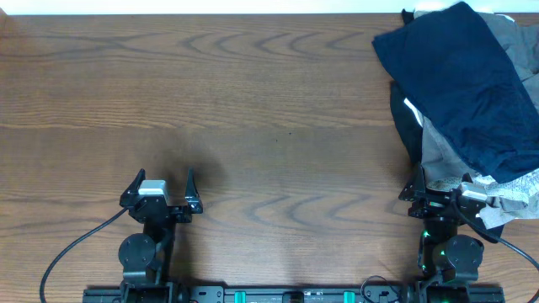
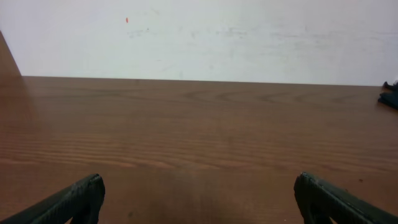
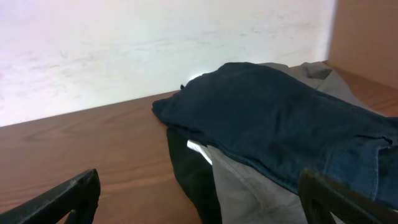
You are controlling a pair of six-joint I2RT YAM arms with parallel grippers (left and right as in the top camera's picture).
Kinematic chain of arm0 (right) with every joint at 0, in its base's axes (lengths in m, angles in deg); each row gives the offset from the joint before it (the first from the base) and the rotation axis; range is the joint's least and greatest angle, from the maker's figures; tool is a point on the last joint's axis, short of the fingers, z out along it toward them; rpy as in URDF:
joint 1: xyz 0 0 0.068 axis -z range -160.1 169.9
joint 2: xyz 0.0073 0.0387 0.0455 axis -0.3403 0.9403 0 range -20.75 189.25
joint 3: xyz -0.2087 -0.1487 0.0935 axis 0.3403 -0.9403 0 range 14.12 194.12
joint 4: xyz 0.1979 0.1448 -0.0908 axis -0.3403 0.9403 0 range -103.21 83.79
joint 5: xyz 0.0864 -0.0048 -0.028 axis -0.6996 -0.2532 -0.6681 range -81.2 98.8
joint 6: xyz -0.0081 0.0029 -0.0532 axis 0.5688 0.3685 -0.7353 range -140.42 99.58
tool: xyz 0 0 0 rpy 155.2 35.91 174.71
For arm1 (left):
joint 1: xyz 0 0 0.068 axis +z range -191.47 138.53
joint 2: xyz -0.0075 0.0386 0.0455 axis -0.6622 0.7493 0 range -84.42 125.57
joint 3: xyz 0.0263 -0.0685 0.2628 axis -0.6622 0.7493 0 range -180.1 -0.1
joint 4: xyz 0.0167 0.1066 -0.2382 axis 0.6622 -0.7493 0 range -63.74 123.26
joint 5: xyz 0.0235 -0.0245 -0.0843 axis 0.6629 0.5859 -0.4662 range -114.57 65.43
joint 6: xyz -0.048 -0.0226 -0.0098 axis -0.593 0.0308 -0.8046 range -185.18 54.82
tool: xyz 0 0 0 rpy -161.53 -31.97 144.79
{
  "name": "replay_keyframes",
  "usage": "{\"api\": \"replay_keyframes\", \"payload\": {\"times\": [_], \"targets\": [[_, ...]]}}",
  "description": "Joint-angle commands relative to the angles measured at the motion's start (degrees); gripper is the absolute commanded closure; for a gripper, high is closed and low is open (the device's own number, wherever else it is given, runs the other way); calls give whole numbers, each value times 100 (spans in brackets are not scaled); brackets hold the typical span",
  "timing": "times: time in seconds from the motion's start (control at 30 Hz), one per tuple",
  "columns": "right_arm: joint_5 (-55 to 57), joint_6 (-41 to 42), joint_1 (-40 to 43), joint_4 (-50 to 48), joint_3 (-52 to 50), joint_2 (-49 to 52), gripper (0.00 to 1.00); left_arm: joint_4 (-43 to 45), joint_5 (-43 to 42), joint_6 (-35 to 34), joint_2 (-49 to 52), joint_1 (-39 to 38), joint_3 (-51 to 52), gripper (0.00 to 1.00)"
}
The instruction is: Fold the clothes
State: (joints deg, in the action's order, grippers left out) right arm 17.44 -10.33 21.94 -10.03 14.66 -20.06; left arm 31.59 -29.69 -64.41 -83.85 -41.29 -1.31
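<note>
A pile of clothes lies at the table's far right. The dark navy blue shorts (image 1: 467,76) lie on top, over a grey garment (image 1: 438,143), a black one (image 1: 406,126) and a white-patterned one (image 1: 514,187). In the right wrist view the navy shorts (image 3: 273,118) cover the grey cloth (image 3: 249,186) just ahead of the fingers. My right gripper (image 1: 442,189) is open and empty at the pile's near edge. My left gripper (image 1: 162,187) is open and empty over bare wood at the front left, far from the pile.
The brown wooden table (image 1: 253,101) stretches across the view, with a white wall (image 2: 199,37) beyond its far edge. A dark edge of the pile shows at the far right of the left wrist view (image 2: 390,96). Black cables trail from both grippers.
</note>
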Motion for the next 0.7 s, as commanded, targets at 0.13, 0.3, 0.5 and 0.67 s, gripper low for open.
{"api": "replay_keyframes", "payload": {"times": [0.13,0.3,0.5,0.67], "targets": [[33,57,-98,7,-22,-39,1,-197,-22,-68,-35,-22,98,2],[35,57,-98,7,-22,-39,1,-197,-22,-68,-35,-22,98,2],[35,57,-98,7,-22,-42,1,-197,-20,-63,-35,-22,98,2],[35,59,-98,7,-22,-42,1,-195,-17,-22,-35,-22,98,2]]}}
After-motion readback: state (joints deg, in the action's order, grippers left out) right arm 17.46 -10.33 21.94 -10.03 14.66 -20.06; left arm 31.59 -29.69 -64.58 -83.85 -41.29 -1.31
